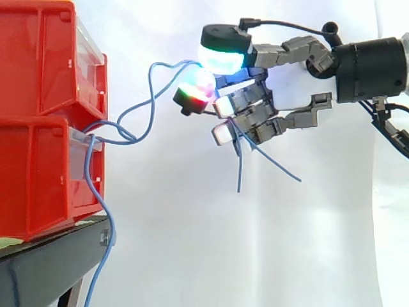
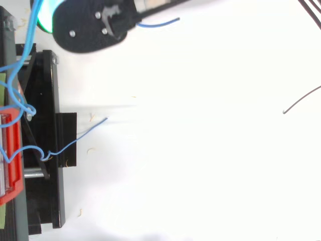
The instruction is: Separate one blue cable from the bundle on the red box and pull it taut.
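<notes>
At the front edge of the red box (image 1: 38, 173), on the black stand (image 1: 45, 262), the bundle (image 1: 124, 136) is seen spilling out. From it a blue cable (image 1: 167, 64) is led in slack loops up to the robot hand (image 1: 252, 102), whose fingers are curled closed on it, with loose ends dangling beneath. Separation appears largely done, while the tightening is judged unfinished. A steady draw away from the box is called for next, without loosening the grasp.
</notes>
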Robot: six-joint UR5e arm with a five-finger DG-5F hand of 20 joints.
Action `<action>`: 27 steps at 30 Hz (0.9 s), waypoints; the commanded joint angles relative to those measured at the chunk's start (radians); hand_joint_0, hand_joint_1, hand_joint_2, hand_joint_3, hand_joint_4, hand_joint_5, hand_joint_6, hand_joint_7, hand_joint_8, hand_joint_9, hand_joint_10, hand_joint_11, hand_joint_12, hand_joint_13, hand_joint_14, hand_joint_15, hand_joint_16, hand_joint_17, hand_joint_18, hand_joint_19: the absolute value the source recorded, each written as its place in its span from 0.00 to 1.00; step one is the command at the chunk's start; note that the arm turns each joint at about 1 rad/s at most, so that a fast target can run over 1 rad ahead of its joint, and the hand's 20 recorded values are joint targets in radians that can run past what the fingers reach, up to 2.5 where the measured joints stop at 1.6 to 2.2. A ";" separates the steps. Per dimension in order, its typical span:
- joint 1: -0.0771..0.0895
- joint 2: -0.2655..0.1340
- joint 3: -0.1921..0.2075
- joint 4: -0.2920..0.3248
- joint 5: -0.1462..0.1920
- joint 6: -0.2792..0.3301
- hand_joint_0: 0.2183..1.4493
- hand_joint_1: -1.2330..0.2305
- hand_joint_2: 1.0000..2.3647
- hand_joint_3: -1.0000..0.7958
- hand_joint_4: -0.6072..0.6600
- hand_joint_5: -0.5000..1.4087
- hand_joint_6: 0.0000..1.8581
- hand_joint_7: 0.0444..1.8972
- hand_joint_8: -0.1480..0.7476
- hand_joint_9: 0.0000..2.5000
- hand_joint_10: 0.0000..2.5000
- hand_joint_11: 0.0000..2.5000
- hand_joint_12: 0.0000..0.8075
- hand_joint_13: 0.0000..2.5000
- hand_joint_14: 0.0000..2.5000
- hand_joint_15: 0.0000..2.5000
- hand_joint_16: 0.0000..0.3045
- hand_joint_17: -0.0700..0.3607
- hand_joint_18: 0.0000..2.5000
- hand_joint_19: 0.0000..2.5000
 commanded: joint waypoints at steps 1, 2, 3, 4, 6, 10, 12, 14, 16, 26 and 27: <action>0.004 0.000 0.000 -0.004 0.001 0.000 0.32 0.31 0.01 0.40 0.54 0.26 0.46 0.48 0.41 0.50 0.01 0.13 0.42 0.42 0.01 0.19 0.14 0.39 0.37 0.26; 0.004 -0.001 0.000 -0.004 0.001 0.000 0.32 0.31 0.01 0.41 0.54 0.26 0.46 0.49 0.41 0.50 0.01 0.14 0.42 0.42 0.01 0.19 0.15 0.39 0.37 0.26; 0.007 0.000 0.000 -0.004 0.004 0.000 0.31 0.32 0.01 0.41 0.53 0.26 0.46 0.49 0.41 0.50 0.01 0.13 0.42 0.41 0.01 0.19 0.15 0.40 0.37 0.26; 0.009 0.000 -0.001 -0.004 0.005 0.000 0.30 0.34 0.01 0.42 0.53 0.26 0.46 0.49 0.41 0.49 0.01 0.13 0.44 0.42 0.01 0.19 0.16 0.41 0.38 0.25; 0.012 0.000 -0.001 -0.005 0.005 0.000 0.28 0.41 0.01 0.42 0.53 0.25 0.45 0.47 0.42 0.48 0.00 0.11 0.47 0.41 0.01 0.18 0.18 0.45 0.37 0.25; 0.013 0.000 0.000 -0.005 0.005 0.002 0.25 0.55 0.00 0.33 0.56 0.25 0.42 0.44 0.42 0.45 0.00 0.11 0.45 0.38 0.01 0.18 0.17 0.43 0.34 0.27; 0.007 -0.001 -0.001 -0.005 0.010 0.006 0.25 0.58 0.00 0.30 0.57 0.25 0.41 0.44 0.42 0.45 0.00 0.11 0.46 0.38 0.01 0.18 0.17 0.43 0.34 0.27; 0.001 -0.001 -0.001 -0.004 0.010 0.019 0.25 0.60 0.00 0.28 0.58 0.26 0.40 0.45 0.42 0.45 0.00 0.11 0.45 0.38 0.01 0.18 0.17 0.43 0.34 0.27; -0.001 -0.009 -0.001 -0.005 0.011 0.040 0.24 0.63 0.00 0.28 0.58 0.27 0.33 0.56 0.42 0.43 0.00 0.10 0.46 0.38 0.01 0.18 0.17 0.44 0.34 0.26; -0.001 -0.007 -0.050 0.029 0.027 0.060 0.28 0.49 0.00 0.30 0.57 0.26 0.33 0.59 0.41 0.37 0.00 0.09 0.45 0.33 0.01 0.16 0.16 0.42 0.30 0.25; -0.001 -0.009 -0.050 0.033 0.027 0.059 0.30 0.45 0.00 0.32 0.57 0.25 0.37 0.53 0.42 0.37 0.00 0.09 0.44 0.33 0.01 0.16 0.16 0.41 0.30 0.24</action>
